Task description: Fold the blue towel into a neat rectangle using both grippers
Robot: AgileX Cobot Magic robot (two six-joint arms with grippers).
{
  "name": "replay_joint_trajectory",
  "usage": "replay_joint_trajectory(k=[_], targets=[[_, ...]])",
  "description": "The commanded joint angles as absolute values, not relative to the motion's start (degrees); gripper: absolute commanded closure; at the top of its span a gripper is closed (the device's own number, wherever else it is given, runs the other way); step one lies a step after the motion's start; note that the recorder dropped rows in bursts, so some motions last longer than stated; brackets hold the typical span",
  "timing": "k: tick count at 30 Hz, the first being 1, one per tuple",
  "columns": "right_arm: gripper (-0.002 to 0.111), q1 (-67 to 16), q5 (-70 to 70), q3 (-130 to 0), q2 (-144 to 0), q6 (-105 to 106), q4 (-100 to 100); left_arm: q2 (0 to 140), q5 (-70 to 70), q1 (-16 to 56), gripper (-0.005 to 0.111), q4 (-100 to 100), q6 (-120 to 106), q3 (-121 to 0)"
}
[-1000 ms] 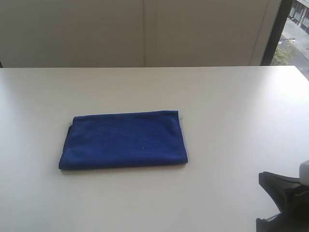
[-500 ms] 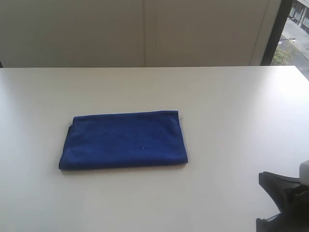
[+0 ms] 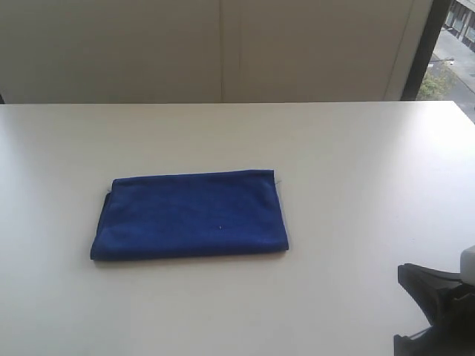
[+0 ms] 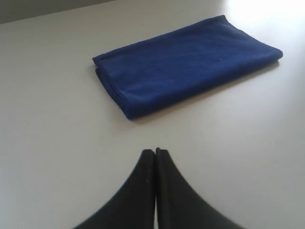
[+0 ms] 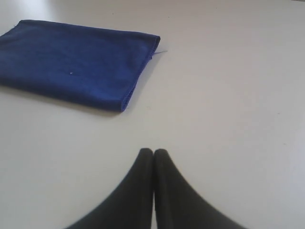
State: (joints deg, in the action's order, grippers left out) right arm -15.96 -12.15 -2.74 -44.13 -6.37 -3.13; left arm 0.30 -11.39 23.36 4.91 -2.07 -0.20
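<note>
The blue towel (image 3: 190,215) lies flat on the white table (image 3: 349,163) as a folded rectangle, left of the middle. The left wrist view shows the towel (image 4: 186,64) a short way beyond my left gripper (image 4: 155,151), whose jaws are shut with nothing between them. My right gripper (image 5: 153,151) is shut and empty too, with the towel (image 5: 76,62) lying apart from it. In the exterior view only a black part of the right arm (image 3: 438,297) shows at the bottom right corner. The left arm is out of that view.
A pale wall (image 3: 223,48) rises behind the table's far edge. A dark window frame (image 3: 424,48) stands at the back right, with an outdoor scene beyond it.
</note>
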Motion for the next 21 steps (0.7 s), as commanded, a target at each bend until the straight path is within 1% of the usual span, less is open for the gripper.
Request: replay_joint_trajectory(k=[1, 10, 21], targets=[[0.108, -16.0, -12.9, -2.3, -44.2, -6.4, -3.1, 0.0, -12.0, 20.0, 0.107, 5.0, -2.7, 0.0], [0.108, -16.0, -12.9, -2.3, -44.2, -6.4, -3.1, 0.0, -12.1, 10.0, 0.107, 5.0, 1.7, 0.0], [0.108, -16.0, -12.9, -2.3, -44.2, -6.4, -3.1, 0.0, -11.6, 9.2, 0.107, 5.0, 1.5, 0.0]])
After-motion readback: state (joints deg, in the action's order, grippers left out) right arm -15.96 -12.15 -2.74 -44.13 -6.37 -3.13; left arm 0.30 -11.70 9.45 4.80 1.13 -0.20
